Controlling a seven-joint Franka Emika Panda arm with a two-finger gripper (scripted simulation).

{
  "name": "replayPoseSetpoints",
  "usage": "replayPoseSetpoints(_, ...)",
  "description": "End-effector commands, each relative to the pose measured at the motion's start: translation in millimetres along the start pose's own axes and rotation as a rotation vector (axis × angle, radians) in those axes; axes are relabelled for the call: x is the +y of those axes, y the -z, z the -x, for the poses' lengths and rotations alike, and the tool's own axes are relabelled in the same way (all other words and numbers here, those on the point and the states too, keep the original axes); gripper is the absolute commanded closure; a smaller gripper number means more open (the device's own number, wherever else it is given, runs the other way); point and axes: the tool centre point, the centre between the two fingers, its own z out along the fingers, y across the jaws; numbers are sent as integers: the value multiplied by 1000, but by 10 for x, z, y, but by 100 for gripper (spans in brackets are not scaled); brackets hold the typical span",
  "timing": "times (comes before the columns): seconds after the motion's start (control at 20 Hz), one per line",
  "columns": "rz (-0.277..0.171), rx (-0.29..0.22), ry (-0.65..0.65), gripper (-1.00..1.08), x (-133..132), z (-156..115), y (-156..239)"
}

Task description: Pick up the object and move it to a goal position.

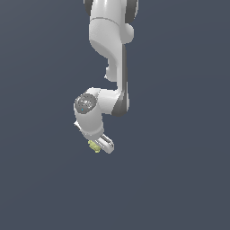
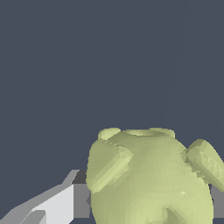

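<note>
The object (image 1: pixel 94 146) is a tiny pale yellow-green knobbly ball, seen just below the arm's white hand in the exterior view. In the wrist view the object (image 2: pixel 148 179) fills the frame's lower half, with rounded bumps sticking out. My gripper (image 1: pixel 97 147) is shut on it. One finger (image 2: pixel 65 203) presses against one side of the ball, and a sliver of the other finger (image 2: pixel 217 203) shows at the opposite side. The ball hangs in the air with the hand, against the plain dark blue-grey background.
The white arm (image 1: pixel 110 40) reaches down from the top of the exterior view. Nothing else shows around it but the flat dark blue-grey background.
</note>
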Motion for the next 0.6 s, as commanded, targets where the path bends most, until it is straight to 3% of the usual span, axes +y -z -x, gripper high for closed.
replayPoseSetpoints(0.0, -1, 1, -2, 108, 200, -66, 144)
replayPoseSetpoints(0.55, -1, 1, -2, 108, 972, -327, 707)
